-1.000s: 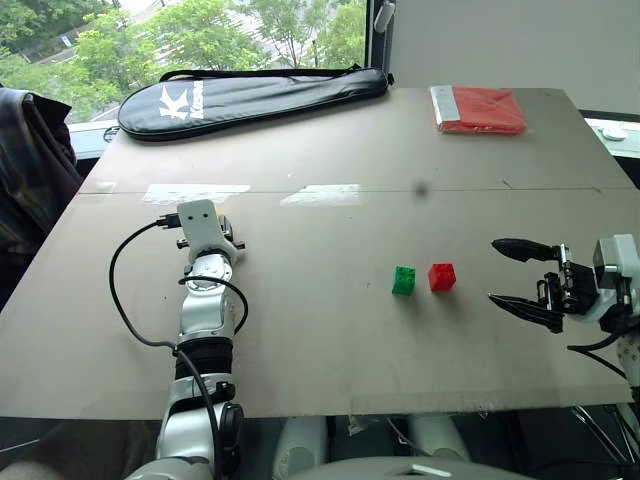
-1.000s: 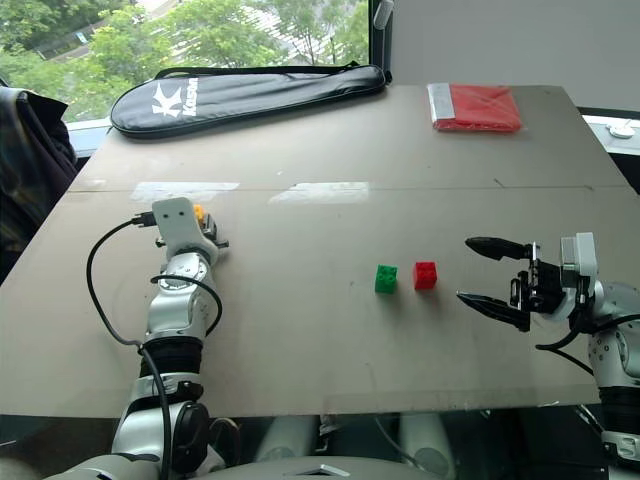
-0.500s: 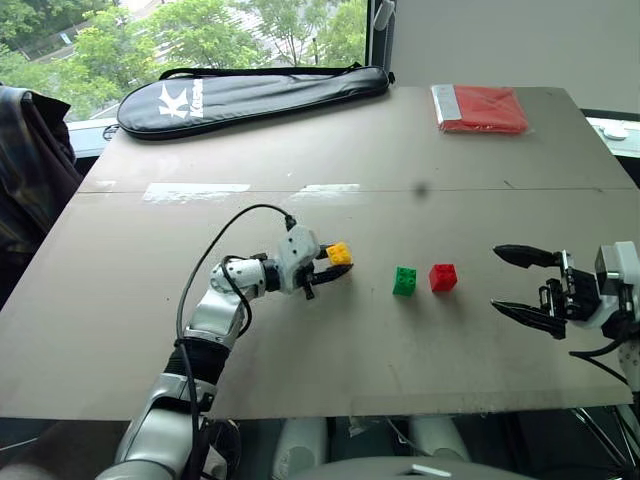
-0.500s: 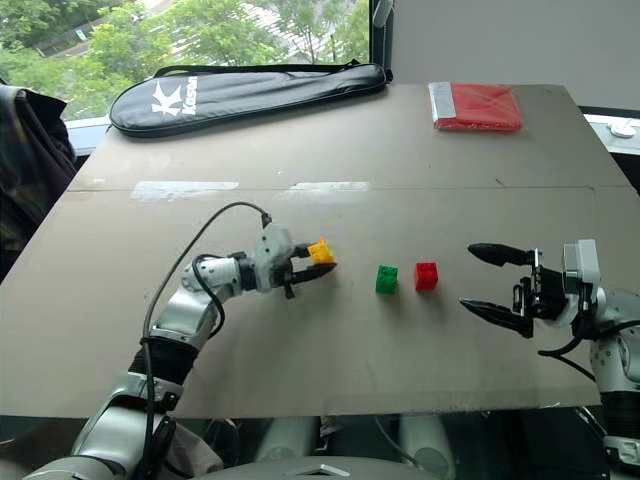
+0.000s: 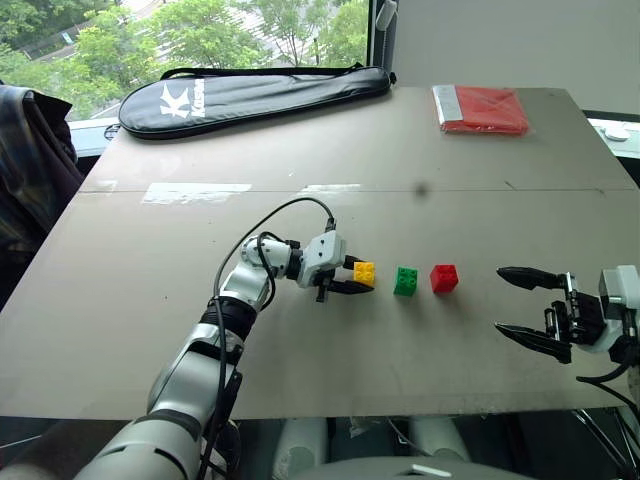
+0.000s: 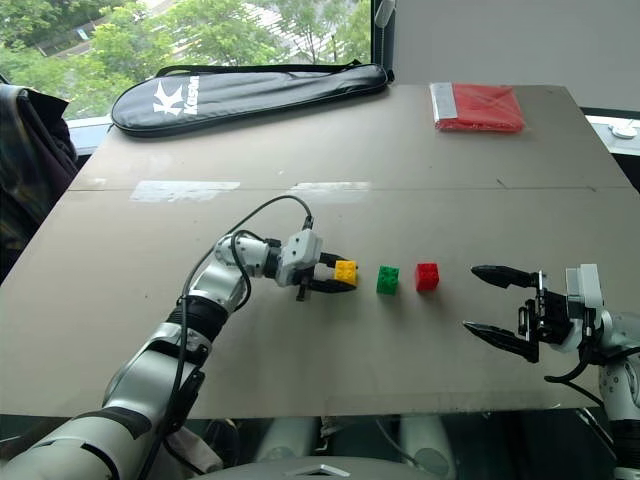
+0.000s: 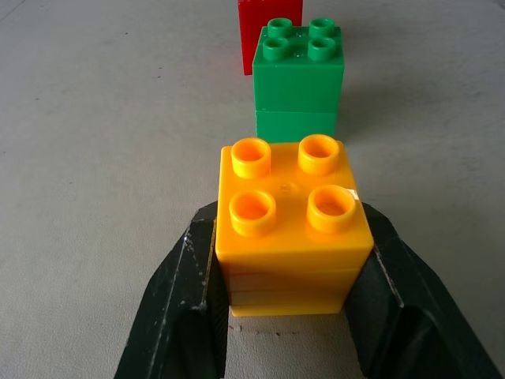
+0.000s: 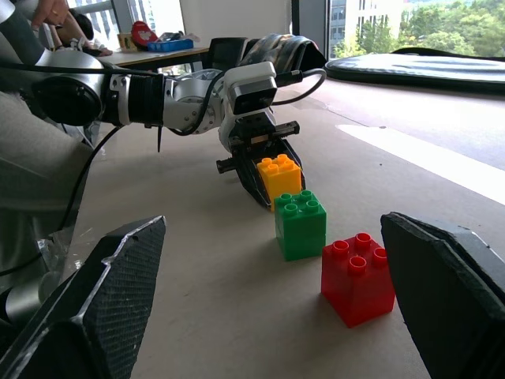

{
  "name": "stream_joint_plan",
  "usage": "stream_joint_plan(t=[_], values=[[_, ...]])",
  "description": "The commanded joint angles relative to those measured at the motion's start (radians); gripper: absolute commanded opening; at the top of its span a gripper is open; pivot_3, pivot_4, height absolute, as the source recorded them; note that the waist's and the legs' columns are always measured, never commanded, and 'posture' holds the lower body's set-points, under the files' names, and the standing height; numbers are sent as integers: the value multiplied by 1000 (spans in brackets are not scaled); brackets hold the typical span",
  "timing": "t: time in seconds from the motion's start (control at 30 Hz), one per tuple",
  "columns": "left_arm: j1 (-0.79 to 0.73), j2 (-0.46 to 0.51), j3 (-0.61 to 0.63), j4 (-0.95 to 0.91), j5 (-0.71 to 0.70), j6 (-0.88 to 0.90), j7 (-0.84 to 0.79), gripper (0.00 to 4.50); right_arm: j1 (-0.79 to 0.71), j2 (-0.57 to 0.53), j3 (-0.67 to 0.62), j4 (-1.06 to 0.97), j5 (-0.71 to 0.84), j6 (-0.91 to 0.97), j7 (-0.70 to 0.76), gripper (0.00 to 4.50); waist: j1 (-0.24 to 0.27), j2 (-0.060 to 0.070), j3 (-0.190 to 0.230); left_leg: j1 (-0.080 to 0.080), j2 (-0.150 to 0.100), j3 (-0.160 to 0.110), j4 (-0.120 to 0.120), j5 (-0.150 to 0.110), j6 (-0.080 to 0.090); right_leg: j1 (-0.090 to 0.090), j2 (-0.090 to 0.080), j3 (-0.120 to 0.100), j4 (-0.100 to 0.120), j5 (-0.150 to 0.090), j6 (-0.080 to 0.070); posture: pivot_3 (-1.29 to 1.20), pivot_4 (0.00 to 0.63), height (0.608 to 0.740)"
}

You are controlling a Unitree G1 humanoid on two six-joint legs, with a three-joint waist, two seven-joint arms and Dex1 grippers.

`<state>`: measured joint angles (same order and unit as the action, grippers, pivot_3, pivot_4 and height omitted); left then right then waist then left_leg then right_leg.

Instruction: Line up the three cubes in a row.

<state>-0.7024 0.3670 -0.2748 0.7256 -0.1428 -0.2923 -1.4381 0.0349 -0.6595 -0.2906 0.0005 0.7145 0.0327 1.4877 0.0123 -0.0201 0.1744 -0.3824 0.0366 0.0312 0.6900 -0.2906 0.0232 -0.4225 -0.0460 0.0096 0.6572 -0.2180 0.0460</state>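
My left gripper (image 5: 359,277) is shut on the yellow cube (image 5: 364,273), one black finger on each side of it (image 7: 288,237). The cube is studs up and low over the table, just left of the green cube (image 5: 405,281) with a small gap between them. The red cube (image 5: 443,278) stands on the table right of the green one. In the left wrist view, yellow, green (image 7: 298,79) and red (image 7: 270,16) fall in one line. My right gripper (image 5: 500,298) is open at the right edge of the table, pointing left at the cubes with nothing between its fingers.
A long black racket bag (image 5: 250,95) lies across the far left of the grey table (image 5: 300,370). A flat red packet (image 5: 480,108) sits at the far right corner. Dark clothing (image 5: 30,170) hangs beside the table's left edge.
My left arm has swung to the right with the yellow cube, from the table's left part to just beside the green cube, its wrist turning to point right. The right gripper has hardly moved.
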Motion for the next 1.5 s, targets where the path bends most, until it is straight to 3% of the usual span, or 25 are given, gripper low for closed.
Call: stream_joint_plan(t=[0.03, 0.37, 0.43, 0.5, 0.6, 0.63, 0.83, 0.97, 1.13, 1.23, 1.37, 1.5], values=[[2, -11, -10, 34, 9, -4, -51, 1324, 2, -16, -38, -45, 18, 3, -15, 4500, 0, 0, 0, 0, 0, 0, 0, 0, 0, 0, 0, 0, 0, 0, 0, 0, 150, 708], [3, -27, 10, 57, 20, 9, -44, 1324, -13, -24, -32, -66, 17, 18, -45, 4500, 0, 0, 0, 0, 0, -1, 0, 0, 0, 0, 0, 0, 0, 0, 0, 0, 150, 708], [0, -36, 17, 61, 28, 8, -15, 2347, -18, -25, -28, -80, 18, 28, -56, 4500, 0, 0, 0, 0, 0, -1, 0, 0, 0, 0, 0, 0, 0, 0, 0, 0, 150, 708], [0, -38, 17, 60, 38, 7, -6, 2937, -19, -26, -26, -90, 19, 37, -63, 4500, 1, 0, 0, 0, 0, -1, 0, 0, 0, 0, 0, 0, 0, 0, 0, 0, 150, 708], [9, -33, 17, 51, 56, -3, 19, 4269, -19, -26, -25, -97, 19, 45, -67, 4500, 2, 0, 0, 0, 0, -1, 0, 0, 0, 0, 0, 0, 1, 0, 0, 0, 150, 708], [13, -30, 16, 48, 60, 5, 23, 4418, -18, -26, -25, -98, 19, 47, -67, 4500, 2, 0, 0, 1, 0, -1, 0, 0, 0, 1, 0, 0, 1, 0, 0, 0, 150, 708], [35, 4, 53, -8, 34, 28, 45, 4418, -10, -24, -28, -79, 12, 43, -54, 4500, 0, 0, 0, 2, 0, -1, 0, 0, 0, 1, 0, 0, 2, 0, 0, 0, 150, 708], [125, 75, 98, -224, -59, 148, 13, 4418, 22, -19, -33, -62, 1, 33, -47, 4500, -15, 0, 0, 1, 1, -2, 0, 0, 0, 0, 1, 0, 2, 0, 0, 0, 150, 708], [412, 244, 159, -667, -140, 381, 74, 4418, 65, -12, -32, -14, -45, -14, -64, 4500, -27, 1, 0, 0, 3, -8, -3, 0, 0, -3, 2, 0, 2, -1, -1, 0, 150, 708], [557, 287, 209, -837, -158, 477, 171, 4418, 60, 2, -24, 42, -91, -64, -85, 4500, -24, 2, 1, 0, 2, -7, -3, 0, 0, -3, 0, 0, 2, -1, -1, 0, 150, 708], [810, 242, 308, -1029, -128, 530, 411, 4418, 33, 16, -9, 146, -132, -117, -84, 4500, -21, 2, 1, 1, 2, -6, -3, 0, 0, -1, -3, 1, 1, -5, -1, 0, 150, 708], [965, 202, 332, -1119, -91, 540, 555, 4418, 13, 16, 4, 200, -154, -139, -68, 4500, -20, 2, 1, 3, 2, -6, -2, 0, 0, 1, -3, 2, 1, -6, 0, 0, 150, 708]])
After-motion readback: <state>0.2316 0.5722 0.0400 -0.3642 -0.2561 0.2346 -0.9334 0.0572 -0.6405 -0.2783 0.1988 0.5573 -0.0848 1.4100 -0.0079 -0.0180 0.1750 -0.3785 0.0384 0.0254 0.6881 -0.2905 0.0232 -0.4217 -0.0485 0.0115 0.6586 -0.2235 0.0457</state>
